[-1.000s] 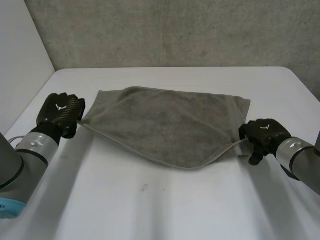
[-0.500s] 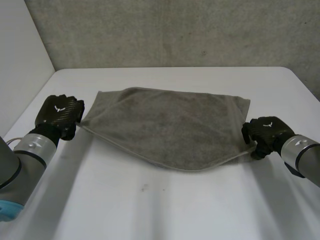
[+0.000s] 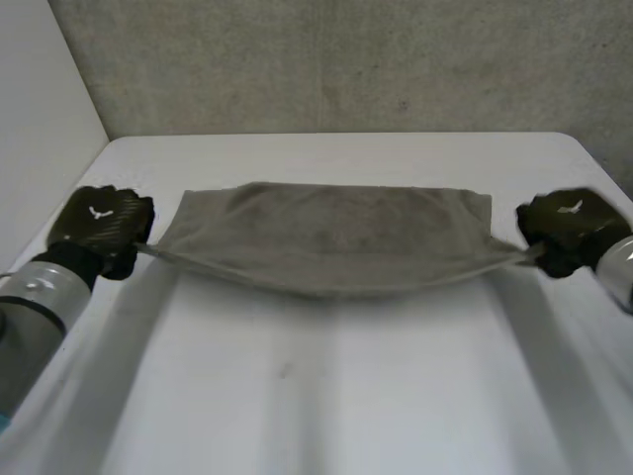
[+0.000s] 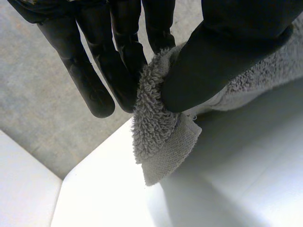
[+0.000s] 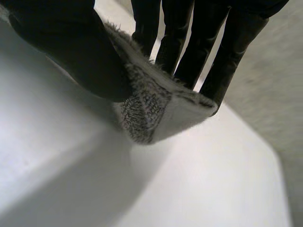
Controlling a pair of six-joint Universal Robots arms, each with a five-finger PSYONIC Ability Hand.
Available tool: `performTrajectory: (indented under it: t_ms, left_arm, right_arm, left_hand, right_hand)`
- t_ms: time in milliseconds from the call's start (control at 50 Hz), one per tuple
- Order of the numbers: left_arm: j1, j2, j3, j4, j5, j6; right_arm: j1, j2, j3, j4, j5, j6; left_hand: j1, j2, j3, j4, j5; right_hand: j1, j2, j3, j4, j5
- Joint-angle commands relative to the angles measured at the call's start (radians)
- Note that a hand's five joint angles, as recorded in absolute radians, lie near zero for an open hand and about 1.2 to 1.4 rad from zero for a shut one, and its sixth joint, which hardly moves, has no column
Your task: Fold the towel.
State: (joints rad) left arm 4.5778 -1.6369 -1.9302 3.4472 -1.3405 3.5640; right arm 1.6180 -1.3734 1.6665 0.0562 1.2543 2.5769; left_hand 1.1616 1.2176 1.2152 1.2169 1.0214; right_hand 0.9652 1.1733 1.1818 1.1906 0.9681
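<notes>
Table (image 3: 326,396): A white table spread beneath the work, with the towel over its far half and bare surface on the near side.

Towel (image 3: 331,237): A grey towel was strung taut between the two hands. Its near edge was lifted and dipped in the middle, while its far edge appeared to lie on the tabletop.

Left hand (image 3: 99,223): It gripped the towel's near corner on its own side, thumb pressing the cloth against straight fingers. The wrist view showed only a short tab of hem sticking out past the thumb.

Right hand (image 3: 569,223): It pinched the opposite near corner between thumb and fingers. The hem was doubled over at the fingertips, and little cloth was held there.

Chief risk: Either corner could have slipped free, since both pinches sat close to the very tip of the cloth and the towel was pulled tight between them. A harder outward pull would probably have been the cause.

Second risk: The fold could have landed crooked if one hand travelled farther or lower than the other, leaving the edges out of line.

Lesser risk: The sagging middle could have touched down first and bunched, or the lifted half could have dragged the resting half across the table.
</notes>
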Motion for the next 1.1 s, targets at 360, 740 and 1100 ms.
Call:
performTrajectory:
  t_ms: [360,740,1100]
  left_arm:
    - [0.170,0.234,-0.004,-0.551,0.240,0.233]
    - [0.020,-0.400,0.367,-0.275,0.144,0.196]
    - [-0.040,-0.613,0.608,-0.128,0.093,0.184]
  right_arm:
    - [-0.151,-0.184,0.035,0.486,-0.070,-0.410]
    - [0.088,0.330,-0.307,0.209,0.138,-0.276]
    - [0.151,0.511,-0.488,0.007,0.246,-0.245]
  left_hand:
    - [0.235,0.179,0.181,0.179,0.200]
    - [0.235,0.179,0.181,0.179,0.200]
    - [0.235,0.179,0.181,0.179,0.200]
  right_hand:
    - [0.431,0.223,0.215,0.206,0.254]
    - [0.431,0.223,0.215,0.206,0.254]
    - [0.431,0.223,0.215,0.206,0.254]
